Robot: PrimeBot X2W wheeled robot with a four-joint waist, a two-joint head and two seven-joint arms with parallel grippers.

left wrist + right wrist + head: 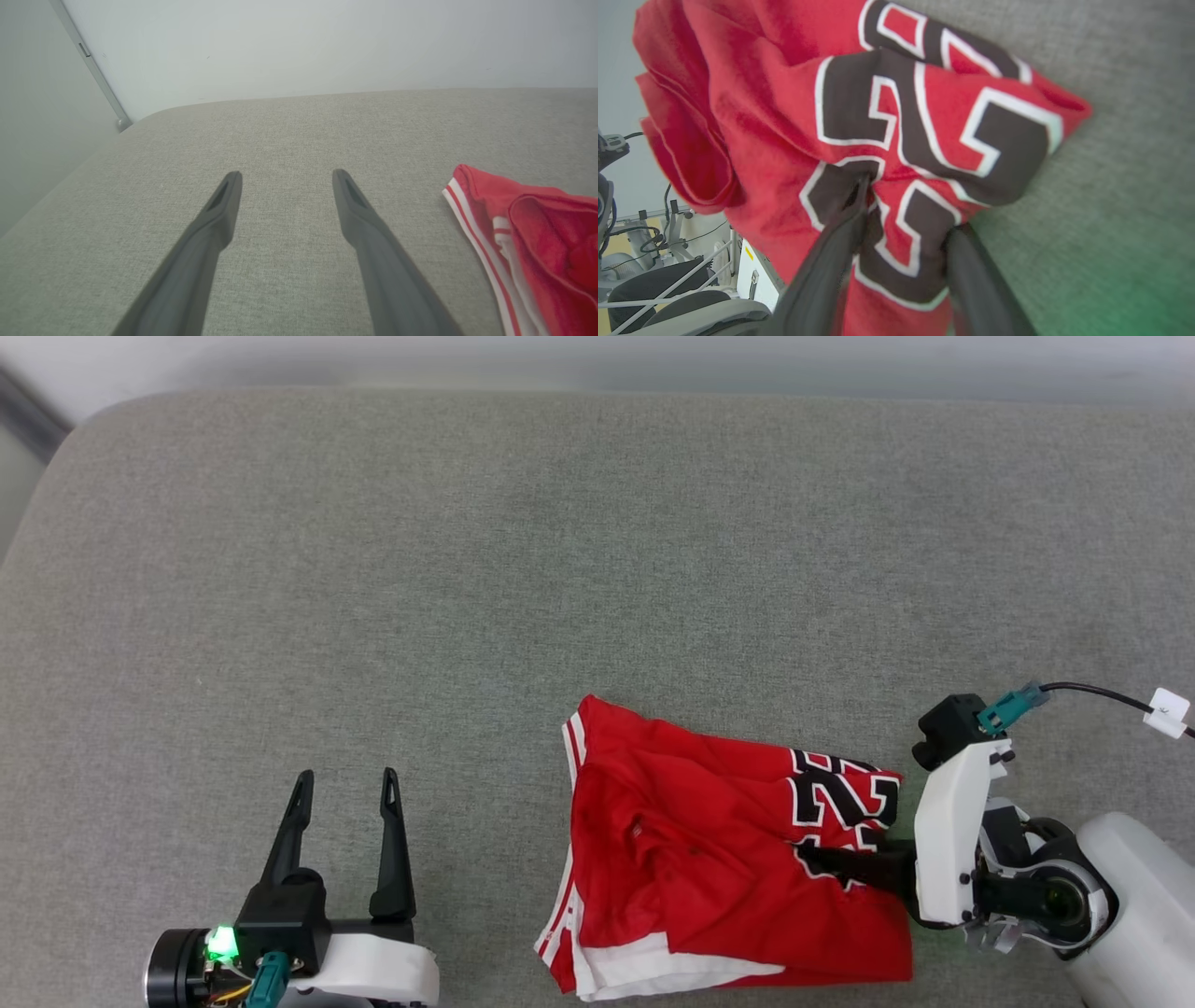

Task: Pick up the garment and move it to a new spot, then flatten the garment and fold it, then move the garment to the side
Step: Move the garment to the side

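The garment [709, 840] is a red T-shirt lying folded on the grey cushion, with white striped sleeve trim along its left and bottom edges and a large black-and-white number at its right end. My right gripper [812, 859] reaches in from the right onto the number print. In the right wrist view its fingers [840, 233] stand apart, one over the fabric [784, 93] and one tucked under its edge, so the right gripper [910, 205] is open around a fold. My left gripper [346, 775] is open over bare cushion, left of the garment's striped edge [537, 233].
The grey cushion [560, 569] spreads wide behind and to the left of the garment, its rounded far edge meeting a pale wall [327, 42]. A black cable with a white tag [1167, 711] runs off the right wrist. Chairs and equipment [668, 280] stand beyond the cushion's side.
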